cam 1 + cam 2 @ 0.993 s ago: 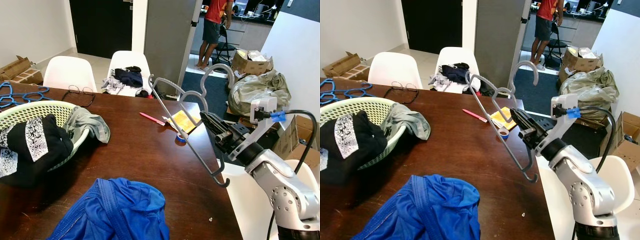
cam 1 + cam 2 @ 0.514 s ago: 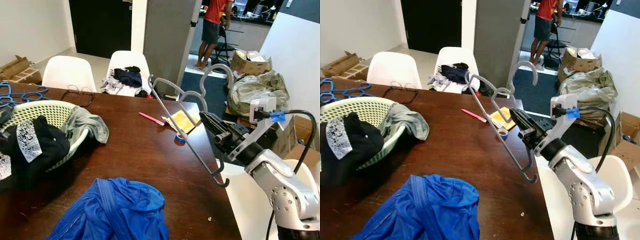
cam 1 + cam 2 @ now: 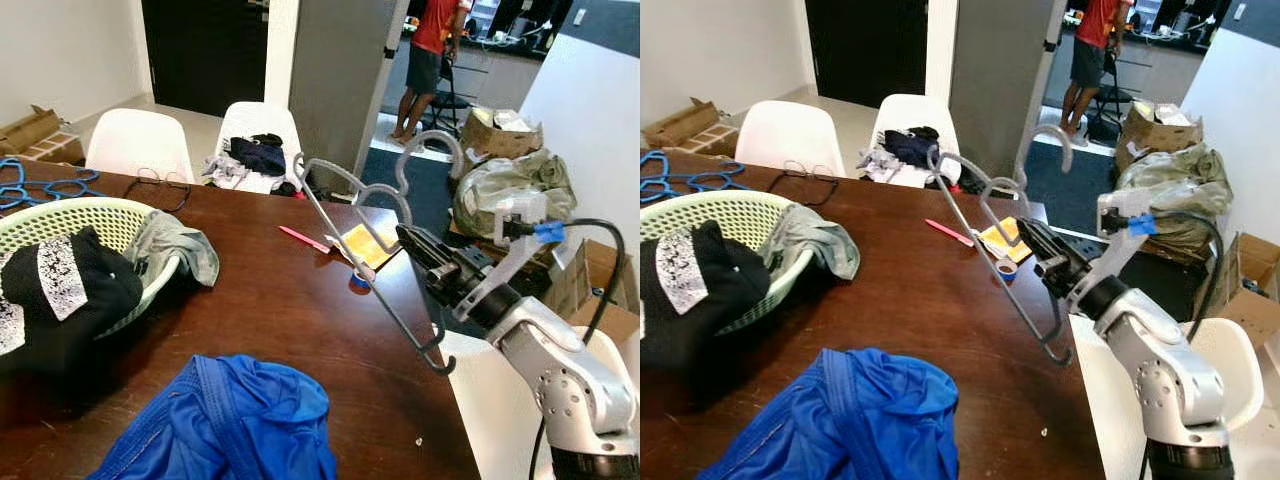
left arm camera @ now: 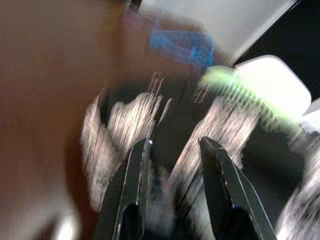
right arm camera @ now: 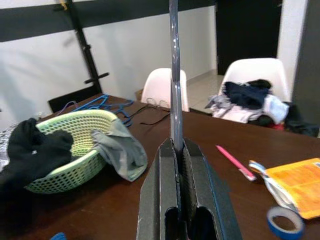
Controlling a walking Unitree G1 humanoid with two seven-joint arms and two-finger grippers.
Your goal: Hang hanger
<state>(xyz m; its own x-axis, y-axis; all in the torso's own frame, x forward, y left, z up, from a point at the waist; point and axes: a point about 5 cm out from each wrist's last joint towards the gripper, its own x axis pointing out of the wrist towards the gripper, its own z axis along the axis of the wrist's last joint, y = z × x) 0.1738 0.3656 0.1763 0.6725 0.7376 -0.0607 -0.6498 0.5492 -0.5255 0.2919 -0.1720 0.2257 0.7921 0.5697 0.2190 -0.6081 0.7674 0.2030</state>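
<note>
Little had changed since the earlier frames: the right gripper (image 3: pixel 420 243) still clamped its fingers on the grey metal hanger (image 3: pixel 372 255), held tilted in the air over the dark wooden table's (image 3: pixel 290 310) right edge. Left gripper (image 4: pixel 172 147) was narrowly parted, its view blurred, beside the green laundry basket (image 3: pixel 70 218) near the table's left edge.

grey hanger (image 3: pixel 352 215), pale green basket (image 3: pixel 60 215)
</note>
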